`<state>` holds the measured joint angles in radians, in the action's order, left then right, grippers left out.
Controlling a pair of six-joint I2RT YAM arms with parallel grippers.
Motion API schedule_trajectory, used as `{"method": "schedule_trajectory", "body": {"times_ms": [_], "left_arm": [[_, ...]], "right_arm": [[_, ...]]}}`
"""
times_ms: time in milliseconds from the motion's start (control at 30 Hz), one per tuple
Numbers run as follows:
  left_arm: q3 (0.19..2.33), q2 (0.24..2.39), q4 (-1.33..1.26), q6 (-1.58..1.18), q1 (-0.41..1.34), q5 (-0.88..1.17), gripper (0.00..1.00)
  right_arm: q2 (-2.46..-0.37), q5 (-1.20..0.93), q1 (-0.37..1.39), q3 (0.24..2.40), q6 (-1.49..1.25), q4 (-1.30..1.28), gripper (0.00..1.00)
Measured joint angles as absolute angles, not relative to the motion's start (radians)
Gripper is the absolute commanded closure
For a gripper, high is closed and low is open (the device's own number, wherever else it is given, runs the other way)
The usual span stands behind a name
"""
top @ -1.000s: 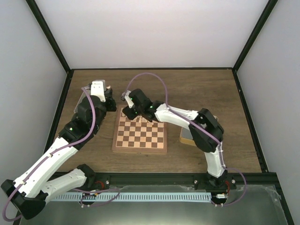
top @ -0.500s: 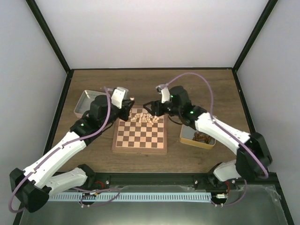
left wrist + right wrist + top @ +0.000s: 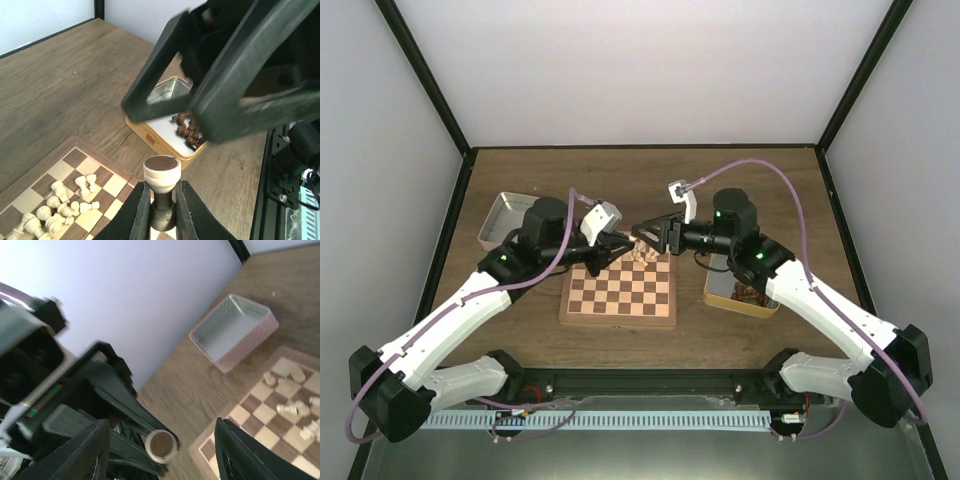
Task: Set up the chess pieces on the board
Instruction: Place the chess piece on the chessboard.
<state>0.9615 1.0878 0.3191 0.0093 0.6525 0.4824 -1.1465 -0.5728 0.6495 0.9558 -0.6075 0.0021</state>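
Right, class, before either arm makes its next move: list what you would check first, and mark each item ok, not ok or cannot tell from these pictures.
1. Left gripper shut on one pale chess piece: ok.
2. Right gripper open and facing that piece: ok.
3. Held piece between the right gripper's jaws: cannot tell, depth is unclear.
4. Other pale pieces standing on their squares: not ok, they lie jumbled along the far edge of the board.
5. Bare squares left on the board: ok.
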Motion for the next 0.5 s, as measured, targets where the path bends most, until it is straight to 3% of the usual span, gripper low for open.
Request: {"method": "schedule_trajectory", "body": {"times_ms": [500], "left_arm": [[1.014, 1.134, 0.447, 0.141, 0.653, 0.511, 0.88]], "right_arm": [[-1.227, -0.739, 0.649, 0.973, -0.610, -0.106, 0.66]]}}
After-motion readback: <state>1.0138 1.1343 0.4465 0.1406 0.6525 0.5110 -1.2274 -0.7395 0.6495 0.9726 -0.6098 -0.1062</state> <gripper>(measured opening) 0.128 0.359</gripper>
